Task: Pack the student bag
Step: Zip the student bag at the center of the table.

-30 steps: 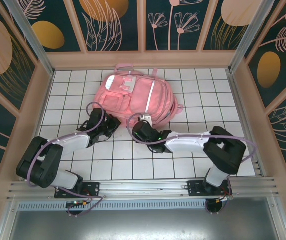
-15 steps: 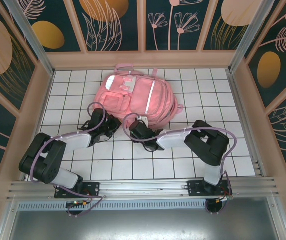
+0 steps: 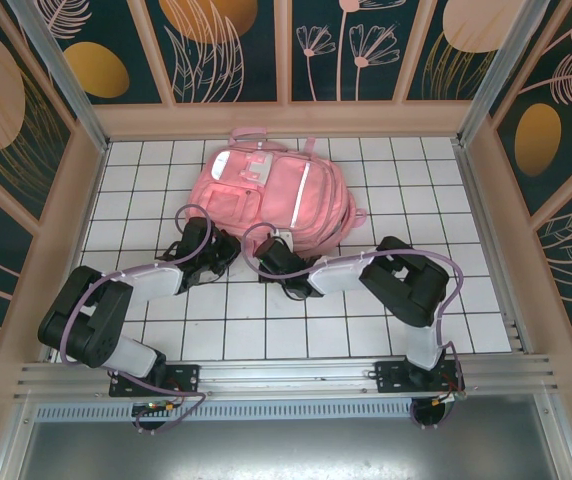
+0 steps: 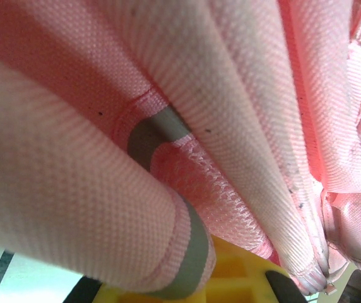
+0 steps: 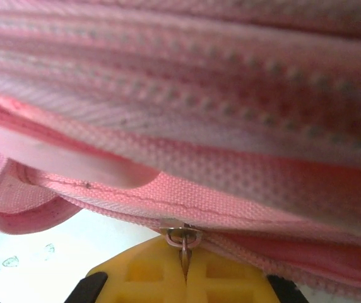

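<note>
1 large pink fabric backpack (image 3: 276, 195); left gripper (image 4: 231, 285) pressed against its grey-trimmed fold (image 4: 105, 221), right gripper (image 5: 183, 281) pinching its metal zipper pull (image 5: 183, 242).

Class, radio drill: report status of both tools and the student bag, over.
Left tool shut, pressed into pink fabric. Right tool shut on zipper pull. Student bag flat on tiled table. No obstruction seen.

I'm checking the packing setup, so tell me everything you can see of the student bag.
The student bag is a large pink woven-fabric backpack with pale front pockets, a light stripe and a top loop, lying flat, front up, on the white tiled table. At its near edge, the right gripper is shut on a zipper pull; the shut left gripper touches a grey-trimmed fold.
</note>
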Available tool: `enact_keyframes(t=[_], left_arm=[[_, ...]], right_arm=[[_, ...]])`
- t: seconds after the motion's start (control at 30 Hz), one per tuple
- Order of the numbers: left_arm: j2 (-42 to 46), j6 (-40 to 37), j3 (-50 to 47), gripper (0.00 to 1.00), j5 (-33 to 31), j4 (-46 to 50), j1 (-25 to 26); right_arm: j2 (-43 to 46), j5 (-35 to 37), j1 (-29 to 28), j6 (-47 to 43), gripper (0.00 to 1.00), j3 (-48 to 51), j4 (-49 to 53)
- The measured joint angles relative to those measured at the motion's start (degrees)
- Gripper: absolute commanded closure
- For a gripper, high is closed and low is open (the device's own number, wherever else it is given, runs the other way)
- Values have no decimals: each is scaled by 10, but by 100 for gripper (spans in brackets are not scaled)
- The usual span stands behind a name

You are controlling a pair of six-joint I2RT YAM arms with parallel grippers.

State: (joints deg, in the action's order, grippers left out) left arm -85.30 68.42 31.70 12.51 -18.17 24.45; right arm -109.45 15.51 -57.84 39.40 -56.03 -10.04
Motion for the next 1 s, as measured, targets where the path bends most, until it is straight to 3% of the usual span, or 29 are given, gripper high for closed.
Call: enact_keyframes(t=[0.43,0.73,0.97,1.0], left_arm=[[47,-26,19,100,-36,84,-7],[104,-57,6,100,-39,139,-86],[96,-112,31,100,-7,190,-189],[87,-119,43,95,-4,201,-200]], right_arm=[[79,72,-7,47,100,5,142],[195,103,25,75,100,97,201],[235,61,36,16,100,105,178],[232,53,33,5,100,100,176]])
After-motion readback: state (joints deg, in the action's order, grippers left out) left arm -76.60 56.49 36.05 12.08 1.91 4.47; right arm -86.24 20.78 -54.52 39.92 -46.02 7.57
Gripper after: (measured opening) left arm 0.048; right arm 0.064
